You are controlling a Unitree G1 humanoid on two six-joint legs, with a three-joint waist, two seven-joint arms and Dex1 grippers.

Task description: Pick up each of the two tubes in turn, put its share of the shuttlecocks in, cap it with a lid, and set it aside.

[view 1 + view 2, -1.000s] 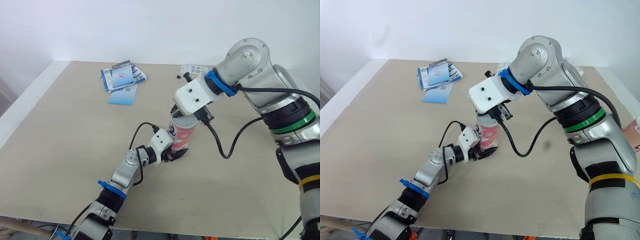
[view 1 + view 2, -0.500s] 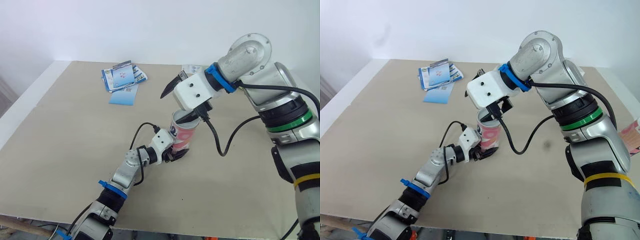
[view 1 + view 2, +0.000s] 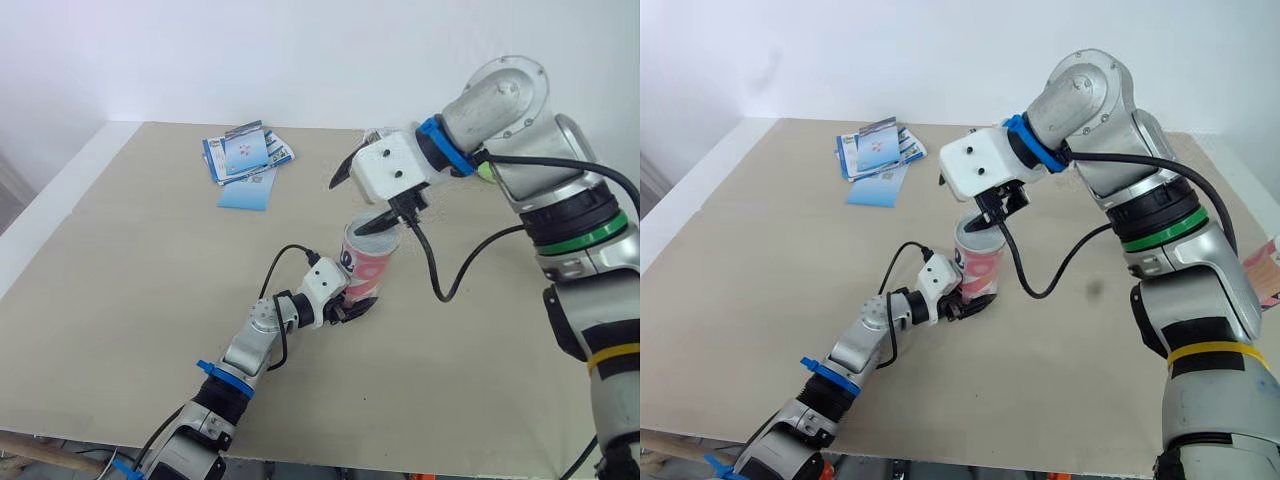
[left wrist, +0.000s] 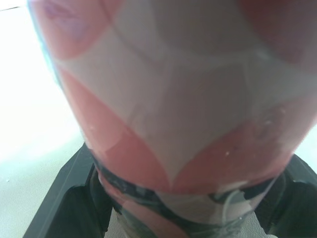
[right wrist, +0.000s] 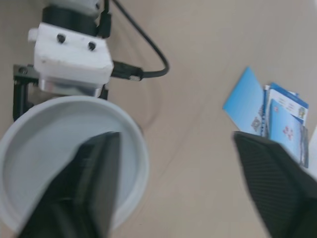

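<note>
Gripping the tube [image 3: 371, 264] low on its wall, your left hand [image 3: 351, 306] holds it standing near the middle of the counter [image 3: 150, 300]. Your right hand [image 5: 174, 148] hangs just above its lidded top, fingers spread wide.

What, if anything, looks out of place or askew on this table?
Only the blue leaflets near the far edge: they lie fanned untidily, one sticking out. The tube in the left hand stands roughly upright, lid seated level.
</note>
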